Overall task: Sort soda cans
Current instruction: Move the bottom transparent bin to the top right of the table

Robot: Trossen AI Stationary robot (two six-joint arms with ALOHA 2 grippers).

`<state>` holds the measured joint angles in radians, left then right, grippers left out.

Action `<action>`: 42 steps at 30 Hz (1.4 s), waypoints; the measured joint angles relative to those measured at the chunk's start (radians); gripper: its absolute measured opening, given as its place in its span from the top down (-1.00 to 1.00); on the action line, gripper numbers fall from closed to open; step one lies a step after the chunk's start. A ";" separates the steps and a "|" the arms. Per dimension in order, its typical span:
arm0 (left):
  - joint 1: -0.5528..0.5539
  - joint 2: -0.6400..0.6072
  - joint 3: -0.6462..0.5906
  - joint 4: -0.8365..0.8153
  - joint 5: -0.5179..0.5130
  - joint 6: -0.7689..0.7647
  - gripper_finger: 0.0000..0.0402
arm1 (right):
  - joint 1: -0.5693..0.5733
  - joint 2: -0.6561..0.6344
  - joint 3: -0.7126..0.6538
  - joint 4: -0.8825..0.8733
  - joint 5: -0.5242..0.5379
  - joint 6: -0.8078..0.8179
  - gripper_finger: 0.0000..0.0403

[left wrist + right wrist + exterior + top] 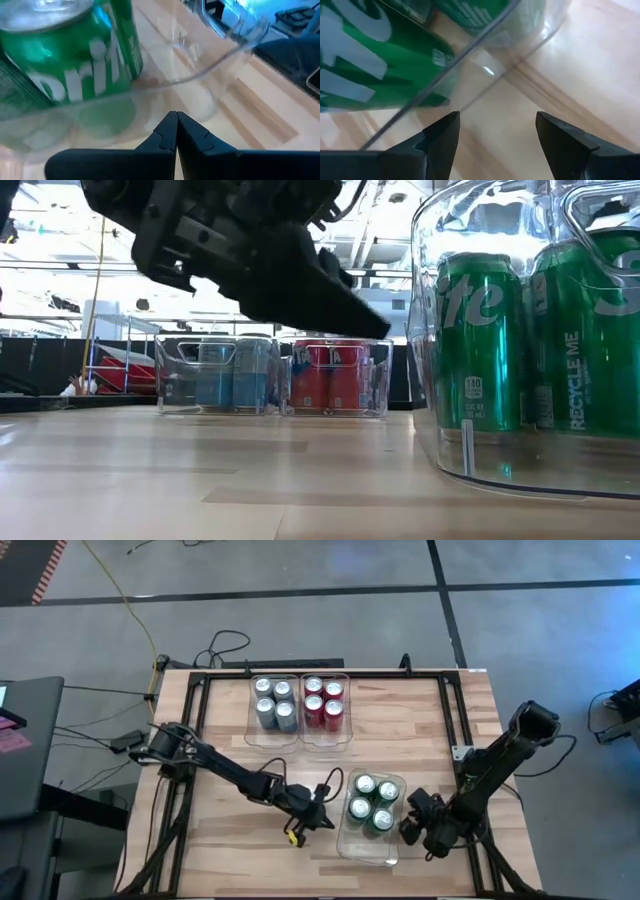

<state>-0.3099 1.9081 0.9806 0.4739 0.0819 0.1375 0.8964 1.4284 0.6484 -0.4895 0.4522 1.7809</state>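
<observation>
Four green cans (372, 802) stand upright in a clear bin (368, 848) near the table's front. Four silver-grey cans (273, 702) and four red cans (323, 702) stand in two clear bins at the far middle. My left gripper (322, 814) is shut and empty, just left of the green cans' bin; its tips (176, 118) point at the bin's left wall (150, 95). In the low view the left gripper (365, 328) hangs above the table. My right gripper (410, 828) is open at the bin's right side, with the bin's rounded corner (530, 45) ahead of its fingers (442, 132). My left gripper's shut tips stand level against or just short of the left wall of the green cans' bin; I cannot tell whether they touch. My right gripper touches nothing that shows.
Bare wooden tabletop (420, 730) lies between the far bins and the near bin. A dark metal frame (455, 710) runs along the table's far and side edges. Cables (225, 645) lie on the floor behind the table.
</observation>
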 joint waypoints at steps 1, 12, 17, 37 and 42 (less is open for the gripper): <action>0.002 0.006 0.000 0.000 0.000 0.000 1.00 | 0.000 0.000 0.000 0.007 0.002 0.000 -0.38; 0.023 0.058 -0.002 0.068 -0.035 -0.061 1.00 | 0.008 0.051 0.000 0.050 0.001 -0.007 0.46; 0.050 0.061 -0.002 0.094 -0.034 -0.056 1.00 | 0.004 0.051 0.000 0.064 0.021 -0.079 0.88; 0.201 0.091 -0.002 0.171 0.022 -0.043 1.00 | -0.148 0.044 0.000 -0.059 0.073 -0.241 0.99; 0.229 0.090 -0.002 0.170 0.015 -0.040 1.00 | -0.202 0.032 0.000 -0.107 0.072 -0.287 0.99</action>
<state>-0.0809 1.9984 0.9787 0.6439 0.0973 0.0971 0.6944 1.4602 0.6487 -0.5962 0.5243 1.4940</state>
